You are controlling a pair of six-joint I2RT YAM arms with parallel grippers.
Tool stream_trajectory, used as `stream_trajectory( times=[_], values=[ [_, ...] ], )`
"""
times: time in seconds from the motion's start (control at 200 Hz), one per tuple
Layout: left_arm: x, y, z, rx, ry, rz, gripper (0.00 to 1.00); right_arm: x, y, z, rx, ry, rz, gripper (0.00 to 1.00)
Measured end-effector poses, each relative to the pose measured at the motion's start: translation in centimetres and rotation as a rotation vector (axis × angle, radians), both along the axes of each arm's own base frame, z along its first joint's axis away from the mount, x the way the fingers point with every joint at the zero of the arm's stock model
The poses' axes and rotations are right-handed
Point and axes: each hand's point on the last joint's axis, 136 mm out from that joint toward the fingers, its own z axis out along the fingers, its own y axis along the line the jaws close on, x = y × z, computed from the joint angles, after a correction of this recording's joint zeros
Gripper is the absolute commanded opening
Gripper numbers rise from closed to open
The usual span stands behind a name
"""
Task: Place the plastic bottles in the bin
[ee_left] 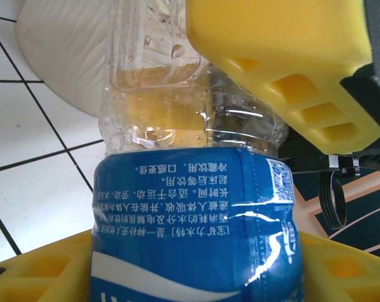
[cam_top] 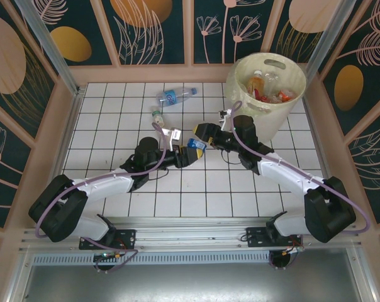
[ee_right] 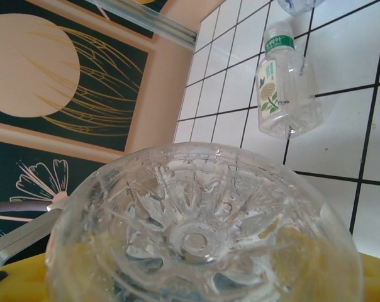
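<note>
Now L hand (cam_top: 189, 153) tight & R hand (cam_top: 204, 134) closing on same blue-label bottle (ee_left: 190, 207), R at its base.

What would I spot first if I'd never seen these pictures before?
Two robot arms meet in the middle of the white tiled table, the left hand gripping and the right hand closing on one blue-labelled bottle. At the far right corner stands a big cream bin with bottles inside. Beyond the hands, a long clear bottle and a green-capped bottle lie on the tiles.
</note>
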Motion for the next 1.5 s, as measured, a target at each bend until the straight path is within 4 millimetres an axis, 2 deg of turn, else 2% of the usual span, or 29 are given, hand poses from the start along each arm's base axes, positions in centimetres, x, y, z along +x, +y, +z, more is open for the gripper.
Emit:
stream_trajectory(
  times=[0.13, 0.335, 0.43, 0.535, 0.696, 0.791, 1.041, 1.151, 1.276, 1.496],
  values=[
    [0.0, 0.0, 0.1, -0.004, -0.001, 0.003, 0.68, 0.0, 0.0, 0.2, 0.001, -0.003, 0.001, 0.53],
    [0.2, 0.2, -0.5, 0.048, 0.013, 0.029, 0.98, -0.3, 0.0, 0.1, -0.033, -0.018, 0.010, 0.52],
    [0.5, 0.7, -0.1, 0.088, -0.003, 0.060, 0.99, -0.3, -0.6, 0.9, -0.059, -0.045, -0.003, 0.52],
    [0.2, 1.0, 1.7, 0.105, -0.059, 0.066, 0.99, -0.6, -1.8, 2.6, -0.066, -0.090, -0.021, 0.53],
    [-0.3, 2.4, 3.6, 0.156, -0.152, 0.085, 0.99, 0.8, -6.7, 6.0, -0.093, -0.174, -0.144, 0.54],
    [-0.3, 3.6, 3.6, 0.212, -0.179, 0.119, 0.99, 1.4, -8.6, 8.9, -0.128, -0.255, -0.199, 0.55],
    [0.5, 6.1, 3.5, 0.304, -0.213, 0.241, 0.98, 2.5, -11.7, 18.3, -0.258, -0.551, -0.338, 0.56],
    [0.9, 6.8, 3.2, 0.333, -0.213, 0.280, 0.99, 3.2, -13.1, 21.7, -0.332, -0.668, -0.423, 0.56],
    [1.4, 7.5, 2.7, 0.370, -0.213, 0.320, 0.99, 5.1, -14.7, 22.9, -0.428, -0.727, -0.510, 0.56],
    [2.2, 8.4, 1.5, 0.433, -0.203, 0.375, 0.99, 10.9, -18.3, 21.4, -0.602, -0.702, -0.643, 0.56]
  ],
)
